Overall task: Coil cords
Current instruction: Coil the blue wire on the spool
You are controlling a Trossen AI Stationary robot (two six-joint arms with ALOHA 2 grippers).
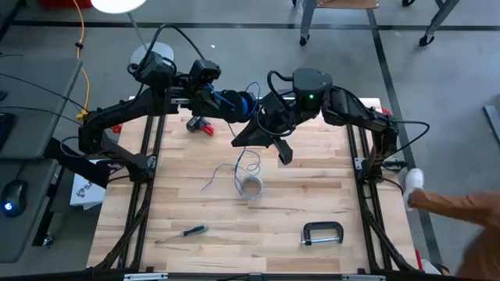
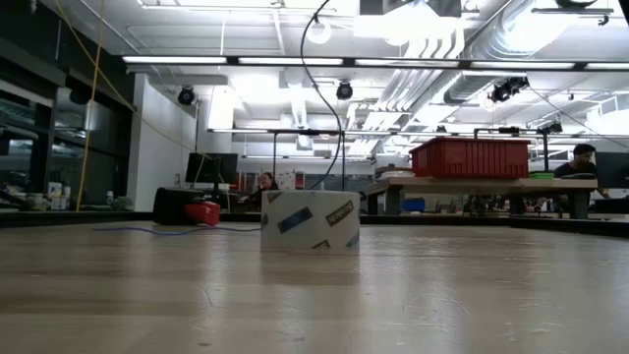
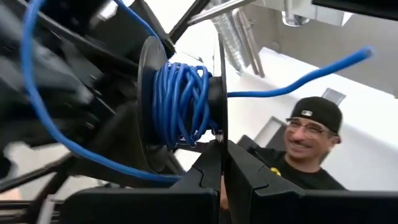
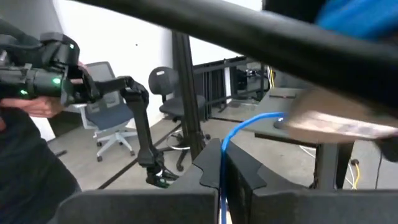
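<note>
A: Where is the blue cord (image 1: 238, 102)?

B: Mostly wound on a black spool (image 3: 180, 102) held up above the far half of the wooden table (image 1: 312, 195). The left gripper (image 3: 222, 163) is clamped shut on the spool's flange. A loose tail runs from the spool to the right gripper (image 4: 222, 163), which is pinched shut on the cord itself.

A: How do the two stand to each other?

B: Close together above the table, the right gripper just right of the spool. The spool's axis runs roughly left to right, so I judge the next turn has to carry the tail around that axis. The right arm is the one feeding.

A: And the grey cord?

B: It lies loose on the table, nearer the front than the spool, beside a tape roll (image 1: 251, 186). A screwdriver (image 1: 183, 232) and a C-clamp (image 1: 322, 232) lie nearer the front edge, a red tool (image 1: 201, 126) left of the spool. Beyond is a workshop with benches and a person watching.
</note>
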